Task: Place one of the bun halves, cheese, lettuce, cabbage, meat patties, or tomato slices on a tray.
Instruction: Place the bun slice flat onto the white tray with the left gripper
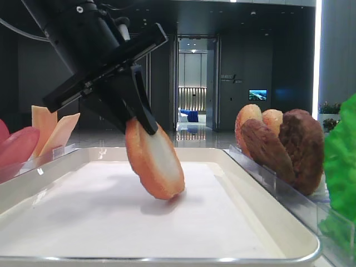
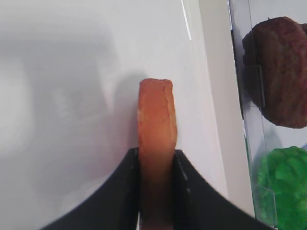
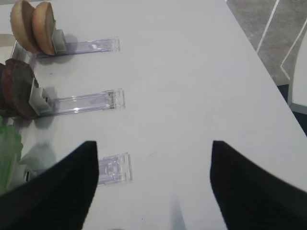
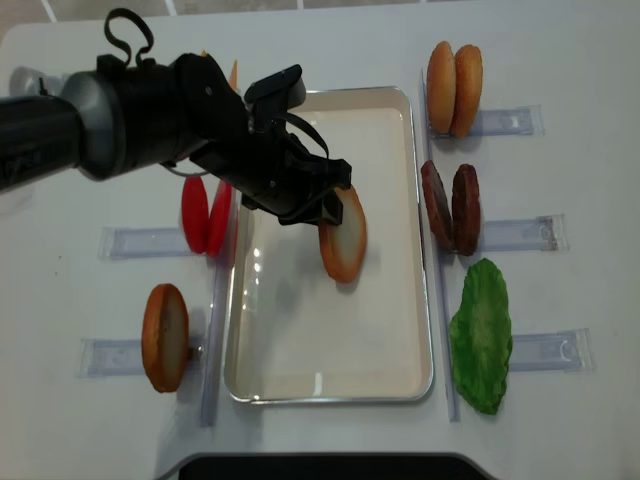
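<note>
The left gripper [image 4: 335, 205] has its jaws closed on a bun half [image 4: 343, 238], tilted, its lower edge touching the tray [image 4: 330, 390] bottom near the middle, while the right gripper [image 3: 153, 182] stands partly open at 3 o'clock of the tray.

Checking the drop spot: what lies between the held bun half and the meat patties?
Only bare tray floor and rim, seen in the realsense overhead view.

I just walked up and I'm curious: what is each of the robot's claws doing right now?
Left gripper: shut on a bun half, tilted over the tray.
Right gripper: open, holding nothing, above the bare table.
</note>
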Motion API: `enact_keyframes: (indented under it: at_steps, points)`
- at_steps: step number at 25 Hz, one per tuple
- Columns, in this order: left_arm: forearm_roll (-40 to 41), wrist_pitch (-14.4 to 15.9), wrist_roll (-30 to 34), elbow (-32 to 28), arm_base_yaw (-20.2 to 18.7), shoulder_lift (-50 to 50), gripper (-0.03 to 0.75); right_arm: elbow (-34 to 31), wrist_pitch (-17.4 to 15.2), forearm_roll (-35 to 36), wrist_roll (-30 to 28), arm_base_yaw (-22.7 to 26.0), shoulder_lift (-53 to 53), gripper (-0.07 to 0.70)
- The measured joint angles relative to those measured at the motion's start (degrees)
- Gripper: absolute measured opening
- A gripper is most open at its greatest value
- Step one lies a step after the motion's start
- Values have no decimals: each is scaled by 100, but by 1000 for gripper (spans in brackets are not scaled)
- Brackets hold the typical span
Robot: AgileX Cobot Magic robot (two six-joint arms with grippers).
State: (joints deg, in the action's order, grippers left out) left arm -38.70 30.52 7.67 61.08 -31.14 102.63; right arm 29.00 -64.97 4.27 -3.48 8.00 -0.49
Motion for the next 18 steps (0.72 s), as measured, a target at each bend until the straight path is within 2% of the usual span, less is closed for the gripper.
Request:
enact_keyframes:
  at_steps: [18]
  points:
    - [0, 9, 0, 0, 0, 0, 129, 0, 0, 0, 0, 0, 0, 472]
